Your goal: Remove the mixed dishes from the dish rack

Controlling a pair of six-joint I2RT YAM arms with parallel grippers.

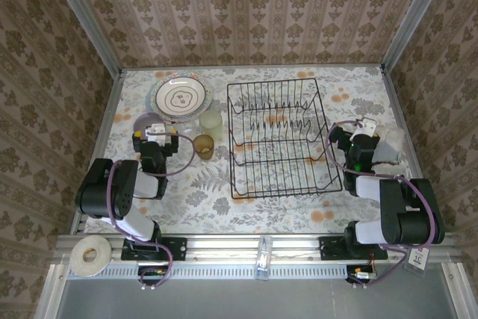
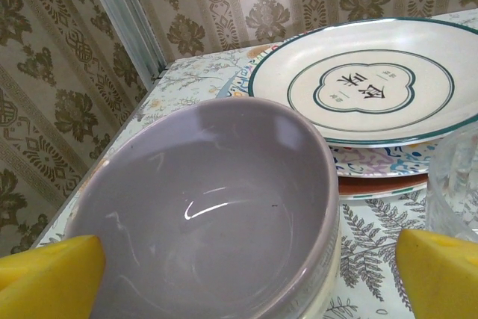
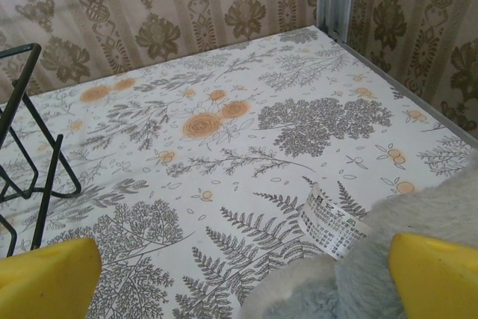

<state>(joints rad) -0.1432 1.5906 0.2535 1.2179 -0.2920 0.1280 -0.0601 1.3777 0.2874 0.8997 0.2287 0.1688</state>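
The black wire dish rack [image 1: 280, 140] stands empty in the middle of the desk [image 1: 299, 211]. The dishes sit to its left. A stack of plates [image 1: 179, 96] is at the back, with a white plate [image 2: 366, 84] with a green-lined centre on top. The lilac bowl [image 2: 209, 207] is in front of the stack, and a pale-green cup [image 1: 211, 120] and an amber cup [image 1: 203, 146] stand between bowl and rack. The left hand [image 2: 243, 285] is spread wide and holds nothing. Its yellow fingertips [image 2: 48, 274] flank the bowl's near rim, with a clear glass [image 2: 455, 177] just to the right. The right hand [image 3: 239, 278], likewise wide and empty, hovers right of the rack beside a grey plush thing [image 3: 418, 259].
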